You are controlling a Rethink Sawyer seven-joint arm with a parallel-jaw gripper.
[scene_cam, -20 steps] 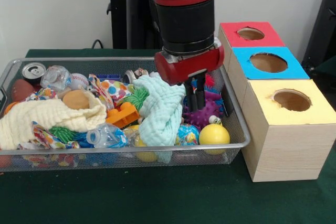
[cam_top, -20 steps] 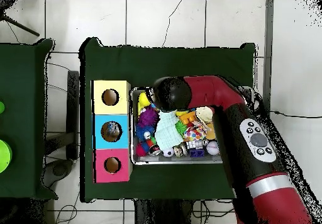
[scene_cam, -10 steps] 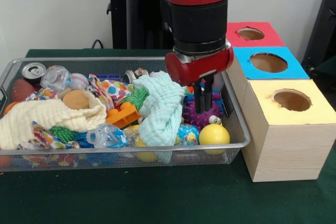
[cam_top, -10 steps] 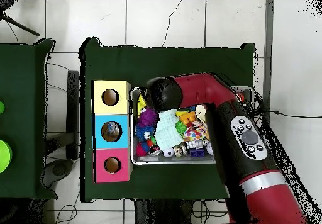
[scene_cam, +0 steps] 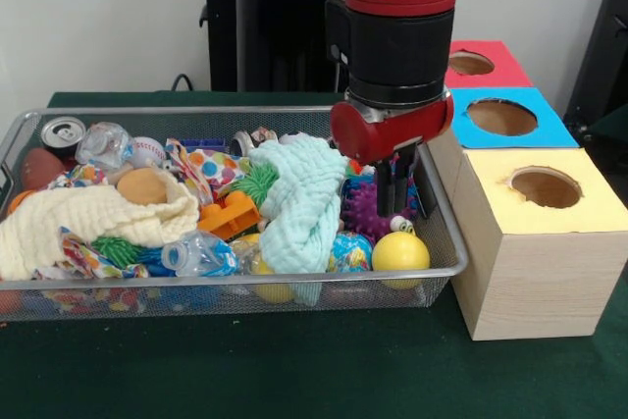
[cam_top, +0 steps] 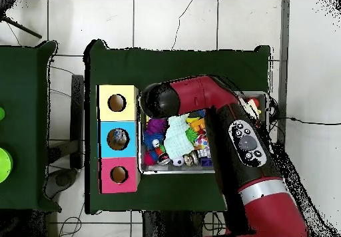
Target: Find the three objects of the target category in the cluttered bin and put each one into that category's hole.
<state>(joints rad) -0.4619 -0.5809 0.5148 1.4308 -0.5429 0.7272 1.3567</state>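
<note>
The wire-mesh bin (scene_cam: 245, 279) is full of toys and cloths; it also shows in the overhead view (cam_top: 174, 171). One clear bottle (scene_cam: 199, 254) with a blue label lies against the front wall. A second crumpled clear bottle (scene_cam: 103, 144) lies at the back left, next to the silver can (scene_cam: 63, 131). A third bottle does not show. My gripper (scene_cam: 395, 193) hangs over the bin's right end, above a purple spiky ball (scene_cam: 363, 211). Its dark fingers are close together with nothing between them. In the overhead view the arm's wrist (cam_top: 160, 101) hides the gripper.
Three wooden boxes with holes stand right of the bin: red top (scene_cam: 496, 74), blue top (scene_cam: 551, 130), yellow top (scene_cam: 584, 211). A mint cloth (scene_cam: 304, 193), a cream cloth (scene_cam: 88, 218) and a yellow ball (scene_cam: 400, 252) lie in the bin. Something pale shows inside the blue box's hole (cam_top: 118, 139).
The arm has moved steadily to the right in the front view, from over the mint cloth towards the bin's right wall and the boxes. The fingers look unchanged.
</note>
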